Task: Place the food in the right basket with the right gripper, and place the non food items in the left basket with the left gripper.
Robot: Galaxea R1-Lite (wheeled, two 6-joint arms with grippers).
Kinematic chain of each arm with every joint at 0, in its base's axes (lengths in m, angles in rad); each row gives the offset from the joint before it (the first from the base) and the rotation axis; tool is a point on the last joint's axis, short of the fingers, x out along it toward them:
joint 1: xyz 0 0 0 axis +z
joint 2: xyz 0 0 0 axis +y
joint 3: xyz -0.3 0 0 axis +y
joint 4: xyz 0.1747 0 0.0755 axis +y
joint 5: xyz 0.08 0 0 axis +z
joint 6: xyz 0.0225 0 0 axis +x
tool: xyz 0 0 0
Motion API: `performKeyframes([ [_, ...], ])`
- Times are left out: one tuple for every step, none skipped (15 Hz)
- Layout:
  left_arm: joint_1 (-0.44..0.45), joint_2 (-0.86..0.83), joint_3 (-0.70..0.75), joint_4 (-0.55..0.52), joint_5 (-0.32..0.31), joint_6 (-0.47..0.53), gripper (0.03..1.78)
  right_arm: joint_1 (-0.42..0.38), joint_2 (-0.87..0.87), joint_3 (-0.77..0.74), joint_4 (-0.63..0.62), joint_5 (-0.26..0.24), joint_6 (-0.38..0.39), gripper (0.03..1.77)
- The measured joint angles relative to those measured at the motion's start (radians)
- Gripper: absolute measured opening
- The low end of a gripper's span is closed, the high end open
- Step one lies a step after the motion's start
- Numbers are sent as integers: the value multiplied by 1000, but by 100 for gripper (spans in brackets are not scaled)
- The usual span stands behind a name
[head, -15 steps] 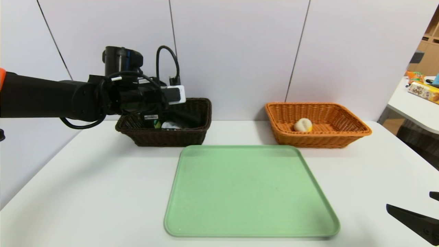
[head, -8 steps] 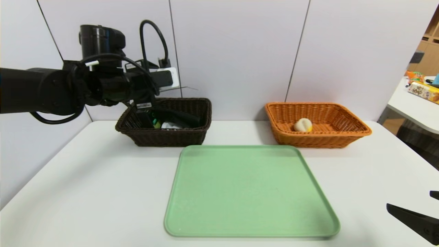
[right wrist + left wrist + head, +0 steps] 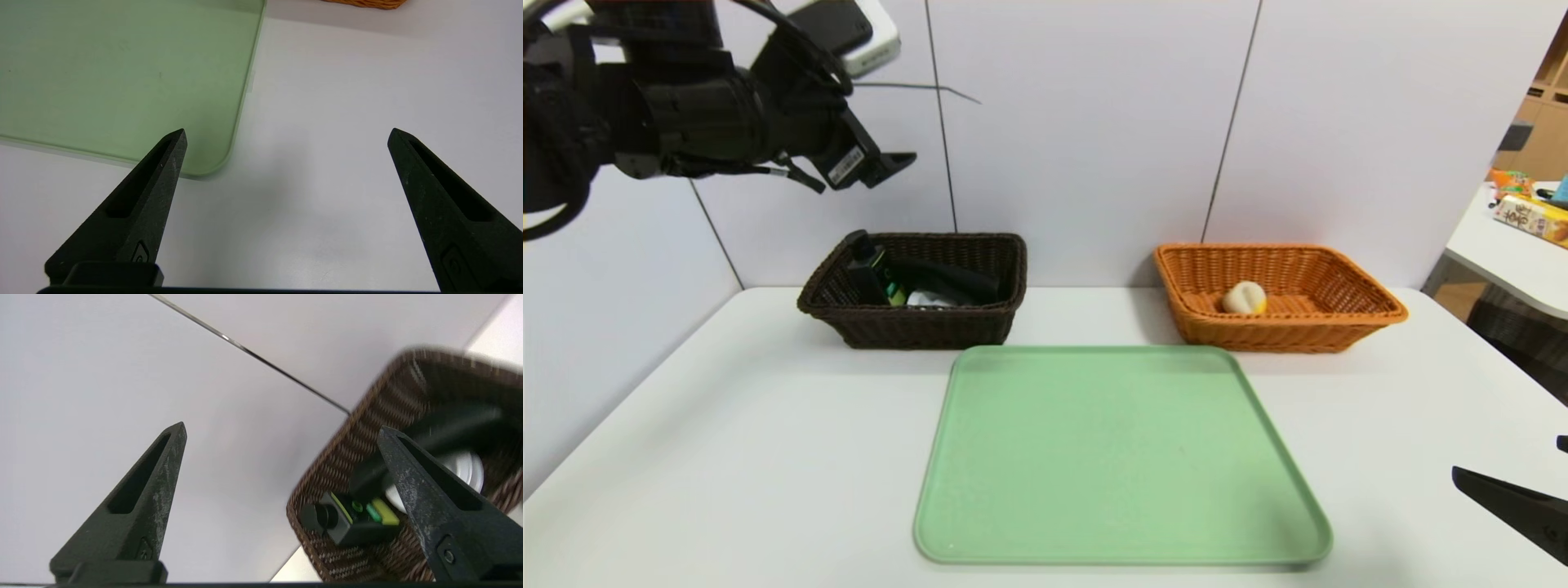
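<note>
The dark brown left basket (image 3: 913, 331) holds the non food items: a dark green bottle (image 3: 866, 273) with a black cap, a black wedge block (image 3: 952, 282) and a white roll (image 3: 927, 300). High above the basket's left end, my left gripper (image 3: 882, 163) hangs open and empty. Its wrist view looks down past the open left gripper (image 3: 281, 428) at the bottle (image 3: 347, 522) lying in the basket (image 3: 367, 428). The food, a small bun (image 3: 1245, 297), lies in the orange right basket (image 3: 1372, 314). My right gripper (image 3: 1507, 459) rests open near the table's front right; in its wrist view the right gripper (image 3: 287, 131) has nothing between its fingers.
A green tray (image 3: 1123, 457) lies bare in the middle of the white table, in front of both baskets; its corner (image 3: 204, 163) shows by my right gripper. The wall stands close behind the baskets. A side table with packages (image 3: 1531, 216) is at far right.
My left arm has lifted up and to the left, away from the dark brown basket, its jaws opening wider. The bottle stays in the basket. The right arm has barely moved.
</note>
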Motion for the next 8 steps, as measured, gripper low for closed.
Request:
performKeyframes([
  [-20, -11, -33, 16, 14, -77, 166, 0, -2, -7, -5, 0, -9, 170],
  [-46, -24, -58, 40, 43, -153, 167, 0, -4, -15, -7, -1, -14, 170],
  [-74, -41, -71, 65, 90, -225, 167, 0, -7, -24, -5, -3, -16, 170],
  [-104, -61, -73, 80, 149, -301, 167, -1, -9, -31, -5, -3, -16, 170],
  [-123, -82, -57, 82, 203, -364, 167, -1, -9, -37, -5, -7, -21, 170],
  [-140, -108, -20, 83, 261, -429, 167, -1, -11, -41, -6, -21, -32, 170],
  [-151, -136, 30, 83, 304, -480, 168, -2, -11, -43, -7, -39, -35, 170],
  [-158, -167, 93, 81, 336, -523, 168, -2, -11, -43, -6, -56, -36, 170],
])
